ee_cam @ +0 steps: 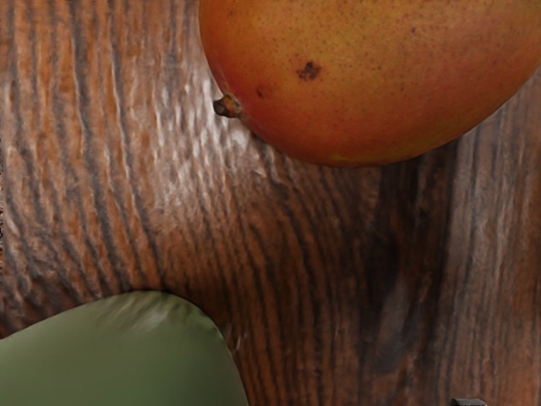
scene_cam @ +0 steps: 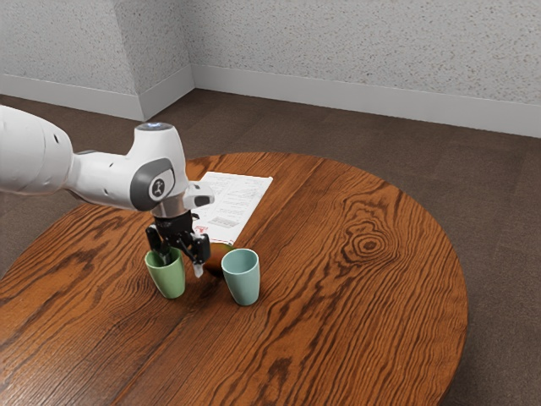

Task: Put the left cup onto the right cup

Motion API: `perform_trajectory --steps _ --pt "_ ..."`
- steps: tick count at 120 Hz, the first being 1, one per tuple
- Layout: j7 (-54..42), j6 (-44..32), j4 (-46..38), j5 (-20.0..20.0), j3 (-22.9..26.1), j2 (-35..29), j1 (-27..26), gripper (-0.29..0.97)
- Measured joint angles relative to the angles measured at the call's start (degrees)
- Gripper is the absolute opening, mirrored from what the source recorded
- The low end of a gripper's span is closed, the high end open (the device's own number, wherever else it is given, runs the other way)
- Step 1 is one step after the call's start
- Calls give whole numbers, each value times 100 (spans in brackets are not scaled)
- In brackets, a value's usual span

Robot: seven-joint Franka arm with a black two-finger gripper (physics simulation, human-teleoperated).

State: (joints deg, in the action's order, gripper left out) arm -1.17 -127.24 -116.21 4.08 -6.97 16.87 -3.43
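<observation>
On the round wooden worktop, toward the exterior view's left, two cups stood upright and near each other but apart: a green cup and, to the exterior view's right of it, a teal cup. Neither was stacked on the other. The white arm reached in from the exterior view's left and bent down, so that its black gripper hung right over the green cup's rim. The fingers stood wide apart. One seemed to dip at the cup's far edge while the other, with a pale tip, hung outside the cup on the teal cup's side, though I could not tell from where I stood whether either touched the wall.

Behind the gap between the cups lay a mango, mostly hidden by the gripper. A printed sheet lay flat farther back on the wood.

From the hand's camera the mango showed orange-red with a small stem stub, resting on the dark grain, and the green cup sat blurred just under the hand.
</observation>
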Motion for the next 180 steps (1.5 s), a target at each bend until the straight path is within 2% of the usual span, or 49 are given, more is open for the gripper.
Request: perform_trajectory --steps 4,12,20,45,64,98,128,154,180 --pt "10 -20 -1 -5 -1 2 0 49" --pt "12 -48 0 8 -1 -2 0 25" --pt "15 -65 -6 11 -30 -4 -2 11" --pt "31 -87 -6 4 -58 -22 0 -5" --pt "42 -47 -28 -4 -66 -237 0 -8" --pt "89 427 -107 -77 -43 -1169 -47 -10" --pt "130 1087 -20 -180 338 -1824 -110 -10" --pt "152 1539 524 -302 792 -1699 -242 -10" --pt "165 1704 1337 -392 1043 -911 -618 -10"
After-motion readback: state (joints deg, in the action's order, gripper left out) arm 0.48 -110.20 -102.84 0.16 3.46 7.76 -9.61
